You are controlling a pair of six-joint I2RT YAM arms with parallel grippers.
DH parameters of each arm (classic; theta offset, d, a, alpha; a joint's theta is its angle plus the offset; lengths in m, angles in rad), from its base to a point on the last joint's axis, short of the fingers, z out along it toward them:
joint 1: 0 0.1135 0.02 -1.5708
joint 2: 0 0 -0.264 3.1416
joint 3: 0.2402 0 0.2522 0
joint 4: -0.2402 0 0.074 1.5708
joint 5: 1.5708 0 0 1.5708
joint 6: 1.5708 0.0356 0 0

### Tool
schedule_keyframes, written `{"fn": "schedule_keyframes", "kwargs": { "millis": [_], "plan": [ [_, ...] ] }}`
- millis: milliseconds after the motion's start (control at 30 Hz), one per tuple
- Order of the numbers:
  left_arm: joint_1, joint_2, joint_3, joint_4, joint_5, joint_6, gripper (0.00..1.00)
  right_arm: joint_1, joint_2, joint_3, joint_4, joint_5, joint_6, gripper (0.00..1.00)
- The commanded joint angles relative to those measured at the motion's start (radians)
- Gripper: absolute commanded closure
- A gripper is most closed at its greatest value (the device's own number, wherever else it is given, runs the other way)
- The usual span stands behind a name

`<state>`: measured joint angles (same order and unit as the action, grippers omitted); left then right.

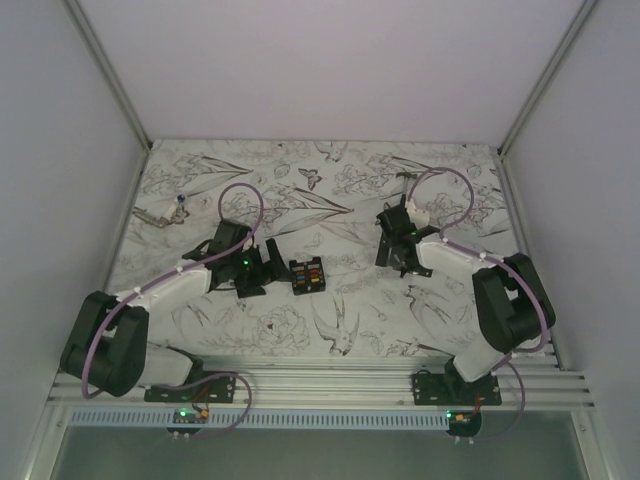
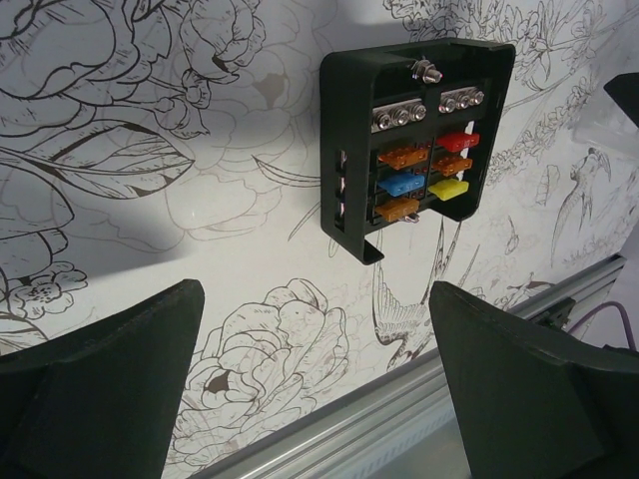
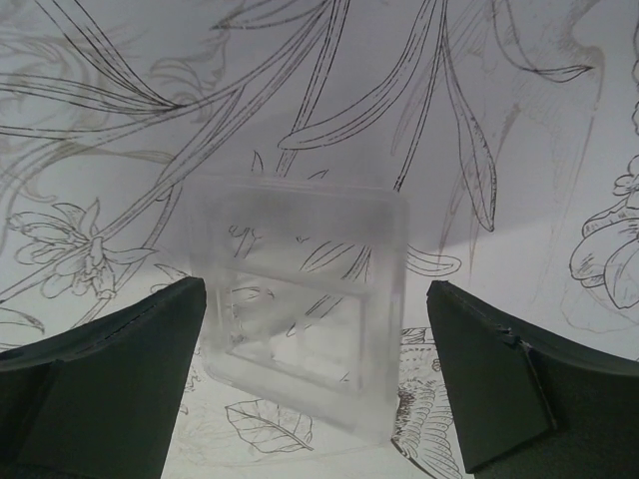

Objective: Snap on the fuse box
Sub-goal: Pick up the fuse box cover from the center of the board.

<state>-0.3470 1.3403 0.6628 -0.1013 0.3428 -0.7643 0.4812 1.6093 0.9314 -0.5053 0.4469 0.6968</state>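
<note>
fuse box (image 2: 414, 140) bare — clear cover (image 3: 300, 319) before spread right fingers (image 3: 100, 384)

Table (image 1: 300, 345) under a white sheet (image 1: 300, 170) printed with black-line flowers, birds and butterflies. Carries a black fuse box (image 1: 306, 274) near the middle, face up, with orange, red, blue and yellow fuses (image 2: 404, 184). Holds a clear plastic cover (image 3: 300, 299) lying on the print, and a small metal piece (image 1: 160, 212) at far left.
</note>
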Motion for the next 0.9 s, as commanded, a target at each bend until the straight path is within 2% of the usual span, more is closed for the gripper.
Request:
{"fn": "schedule_keyframes", "kwargs": {
  "millis": [0, 433, 867],
  "plan": [
    [-0.009, 0.018, 0.016, -0.004, 0.013, 0.02, 0.0, 0.0, 0.026, 0.0, 0.017, -0.006, 0.018, 0.01],
    [-0.017, 0.028, 0.017, -0.001, 0.009, 0.016, 0.01, 0.0, -0.002, 0.0, 0.029, -0.026, -0.083, 0.01],
    [-0.023, 0.032, 0.016, 0.0, 0.01, 0.019, 0.0, -0.005, 0.075, 0.017, 0.017, -0.038, -0.131, 0.01]
  ]
}}
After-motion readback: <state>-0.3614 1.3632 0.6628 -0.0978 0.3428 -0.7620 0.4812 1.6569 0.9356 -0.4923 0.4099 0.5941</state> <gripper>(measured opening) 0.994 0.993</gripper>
